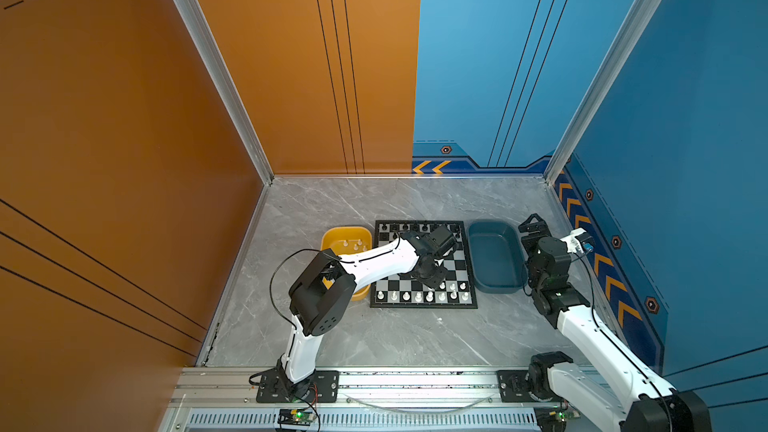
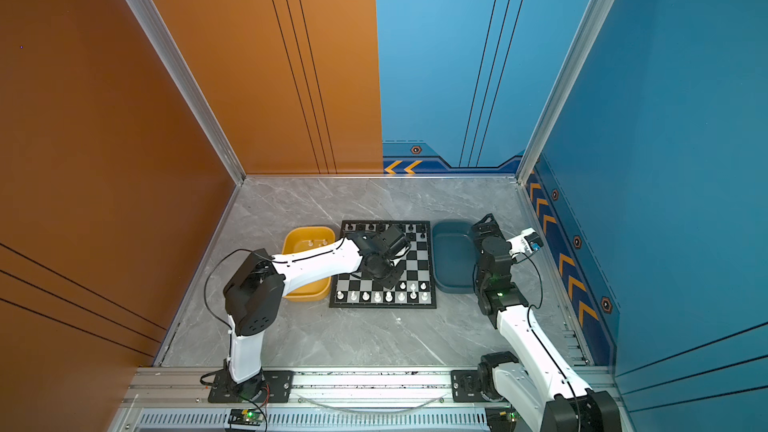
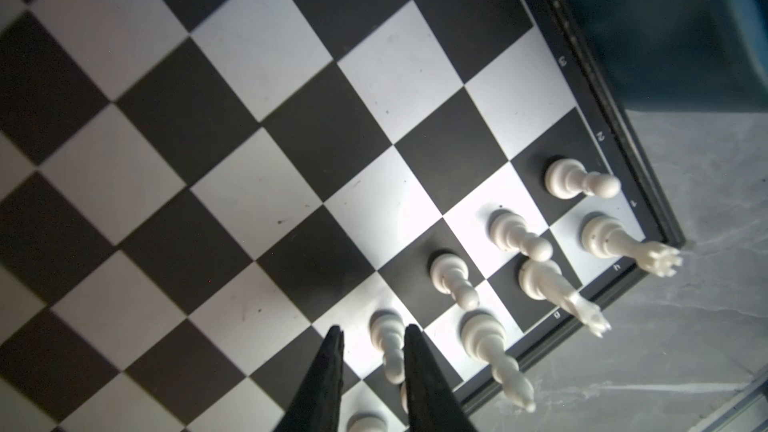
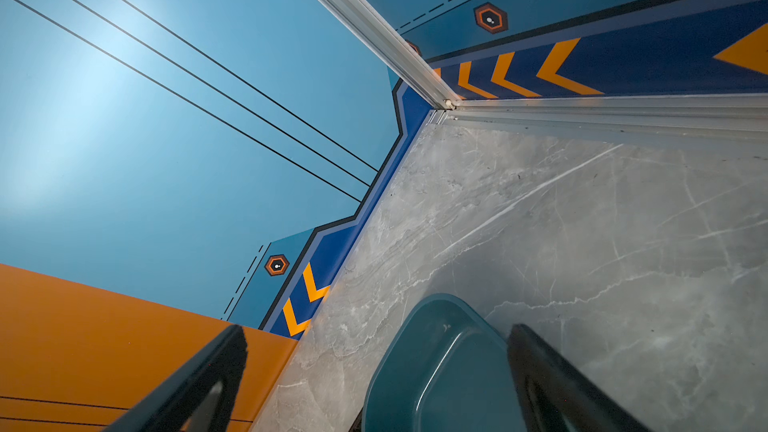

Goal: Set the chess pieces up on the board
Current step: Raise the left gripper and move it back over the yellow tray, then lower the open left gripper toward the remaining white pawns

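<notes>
When lifting the left end effector (image 3: 372, 328), slightly parted around a white pawn (image 3: 390, 347) on the board (image 3: 249, 151), second row, beware snagging and toppling it onto neighbouring pieces (image 3: 453, 280). Leave the right end effector (image 4: 376, 328), wide open and empty, aside.

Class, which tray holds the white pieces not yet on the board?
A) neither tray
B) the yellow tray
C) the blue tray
B: in a top view several white pieces lie in the yellow tray, while the blue tray shows none.
</notes>
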Motion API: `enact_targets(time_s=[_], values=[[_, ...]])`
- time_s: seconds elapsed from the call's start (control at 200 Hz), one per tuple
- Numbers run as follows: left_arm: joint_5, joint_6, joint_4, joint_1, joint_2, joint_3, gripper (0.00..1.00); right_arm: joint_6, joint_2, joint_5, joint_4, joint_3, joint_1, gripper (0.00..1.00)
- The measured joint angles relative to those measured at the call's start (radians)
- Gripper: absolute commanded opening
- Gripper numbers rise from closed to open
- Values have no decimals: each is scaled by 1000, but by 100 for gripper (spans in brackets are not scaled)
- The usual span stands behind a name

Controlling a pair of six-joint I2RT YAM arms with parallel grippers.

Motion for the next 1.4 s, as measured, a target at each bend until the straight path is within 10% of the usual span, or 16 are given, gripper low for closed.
enact_targets(time_s=[0.686, 1.402], values=[[-191, -6, -3, 426, -276, -209, 28, 0, 25, -1, 2, 4, 0, 100], [-219, -29, 103, 559, -143, -232, 27, 0, 27, -1, 2, 11, 0, 100]])
